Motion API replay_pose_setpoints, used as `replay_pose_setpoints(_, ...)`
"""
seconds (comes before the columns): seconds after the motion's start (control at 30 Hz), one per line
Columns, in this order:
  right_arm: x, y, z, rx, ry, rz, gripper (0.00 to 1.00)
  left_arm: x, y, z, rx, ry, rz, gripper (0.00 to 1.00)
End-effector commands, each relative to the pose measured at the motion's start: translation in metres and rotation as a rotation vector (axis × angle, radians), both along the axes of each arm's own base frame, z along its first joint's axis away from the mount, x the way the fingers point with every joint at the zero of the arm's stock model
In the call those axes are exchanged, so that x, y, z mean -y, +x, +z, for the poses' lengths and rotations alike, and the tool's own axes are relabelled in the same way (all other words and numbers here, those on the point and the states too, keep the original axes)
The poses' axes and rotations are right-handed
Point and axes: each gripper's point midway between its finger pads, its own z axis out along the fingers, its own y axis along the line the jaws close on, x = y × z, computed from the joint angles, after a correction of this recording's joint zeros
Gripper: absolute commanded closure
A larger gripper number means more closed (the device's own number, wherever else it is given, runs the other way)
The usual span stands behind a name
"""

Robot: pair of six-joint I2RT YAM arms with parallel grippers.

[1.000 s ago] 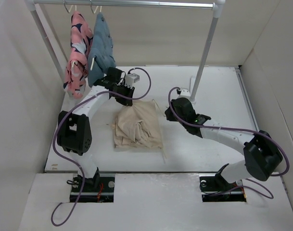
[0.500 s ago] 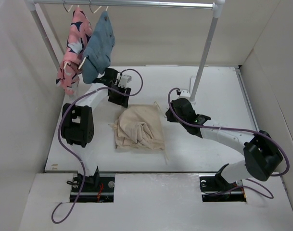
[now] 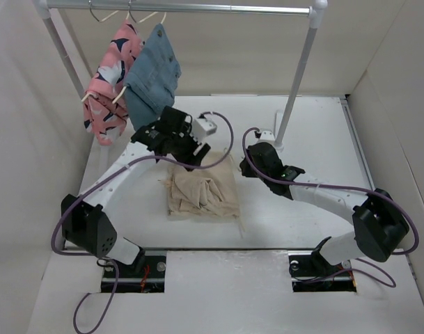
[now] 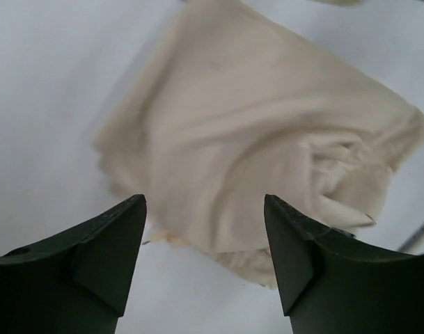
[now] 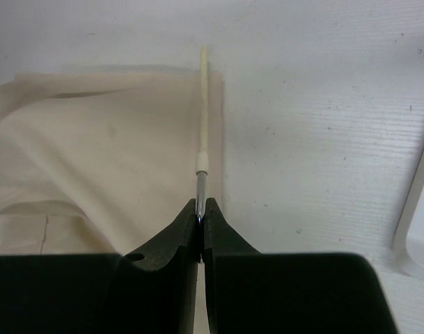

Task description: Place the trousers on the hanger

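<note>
The beige trousers [image 3: 201, 189] lie crumpled on the table between the two arms, and fill the left wrist view [image 4: 267, 125]. My left gripper [image 3: 195, 150] hovers open over their far left edge, jaws wide apart with nothing between them [image 4: 205, 202]. The hanger [image 5: 205, 111] is thin and cream; part of it is buried in the cloth, with one end poking out at the near right corner [image 3: 237, 223]. My right gripper [image 5: 200, 209] is shut on the hanger's metal hook, at the trousers' far right corner [image 3: 244, 165].
A grey rail [image 3: 198, 7] crosses the back on two posts. A pink patterned garment [image 3: 106, 94] and a blue denim garment [image 3: 153, 78] hang from it at the left. The right post's foot [image 3: 269, 136] stands just behind my right gripper. White walls enclose the table.
My left gripper has opened and swung from beside the hanging garments to above the trousers. The pink and denim garments have swung. The right arm has not moved.
</note>
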Motion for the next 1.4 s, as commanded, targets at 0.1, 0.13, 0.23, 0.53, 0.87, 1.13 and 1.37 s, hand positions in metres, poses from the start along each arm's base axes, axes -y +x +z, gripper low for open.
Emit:
replay_pose_setpoints(0.1, -0.007, 0.006, 0.02, 0.042, 0.031, -0.003, 1.0, 0.037, -0.068, -0.043, -0.129, 0.04, -0.213, 0.32)
replay_pose_setpoints(0.13, -0.008, 0.006, 0.016, 0.035, 0.025, -0.003, 1.0, 0.038, -0.068, -0.052, -0.157, 0.038, -0.189, 0.3)
replay_pose_setpoints(0.23, -0.008, 0.006, 0.016, 0.032, 0.032, -0.008, 1.0, 0.05, -0.065, -0.056, -0.152, 0.025, -0.18, 0.33)
replay_pose_setpoints(0.53, -0.008, 0.012, 0.024, 0.061, 0.018, -0.03, 1.0, -0.005, -0.135, -0.089, -0.274, 0.224, -0.388, 1.0)
replay_pose_setpoints(0.87, -0.012, 0.027, 0.071, 0.163, 0.035, -0.021, 1.0, -0.069, -0.165, -0.138, -0.211, 0.494, -0.54, 0.49)
replay_pose_setpoints(1.13, -0.032, 0.018, 0.085, 0.179, 0.05, 0.135, 1.0, -0.008, -0.119, -0.01, 0.204, 0.131, -0.392, 0.13)
replay_pose_setpoints(1.37, -0.045, 0.005, 0.113, 0.204, 0.126, 0.229, 1.0, 0.025, -0.09, 0.066, 0.653, -0.128, -0.376, 0.02)
